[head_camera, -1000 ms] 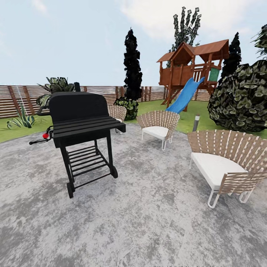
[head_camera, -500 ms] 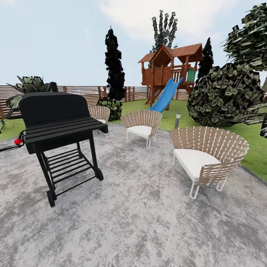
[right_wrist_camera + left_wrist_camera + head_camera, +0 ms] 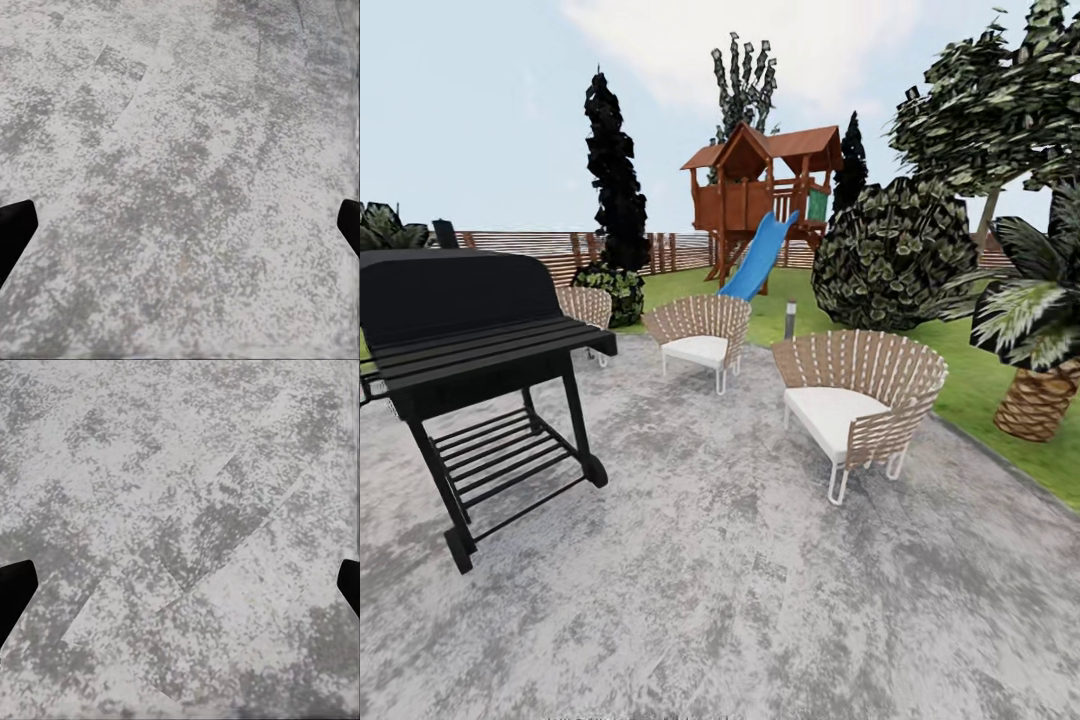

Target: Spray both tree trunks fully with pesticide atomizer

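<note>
Each pincer shows as two dark fingertips at the far edges of its own wrist view, the left pincer (image 3: 180, 585) and the right pincer (image 3: 180, 225) both spread wide with nothing between them but mottled grey paving (image 3: 740, 580). The pesticide atomizer cannot be made out anywhere in these views, though a thick tan palm trunk is in sight at the right, so the robot appears to be travelling and searching, with the pick-up not yet begun. The lawn (image 3: 970, 385) lies beyond the paving, backed by the slatted fence (image 3: 550, 250), and that is where the task's things probably are. The main risk is a collision while driving: the black grill (image 3: 480, 340) stands close at the head view's left, its wheeled legs reaching out over the paving, and a turn that way could clip it. The nearest wicker chair (image 3: 855, 400) sits ahead and to the right, a second chair (image 3: 700, 335) farther back, and a third (image 3: 585, 305) partly hidden behind the grill. A short bollard lamp (image 3: 790, 320) stands near the paving's edge and would be easy to miss. Open room is widest down the middle of the paving, between the grill and the nearest chair; the gap between the chairs looks tighter. To the right, the paving's edge meets grass near a palm (image 3: 1035, 370) and a round bush (image 3: 890, 260), which narrow that exit. The play tower (image 3: 760, 195) with its blue slide (image 3: 760, 255) stands well apart on the far grass.
</note>
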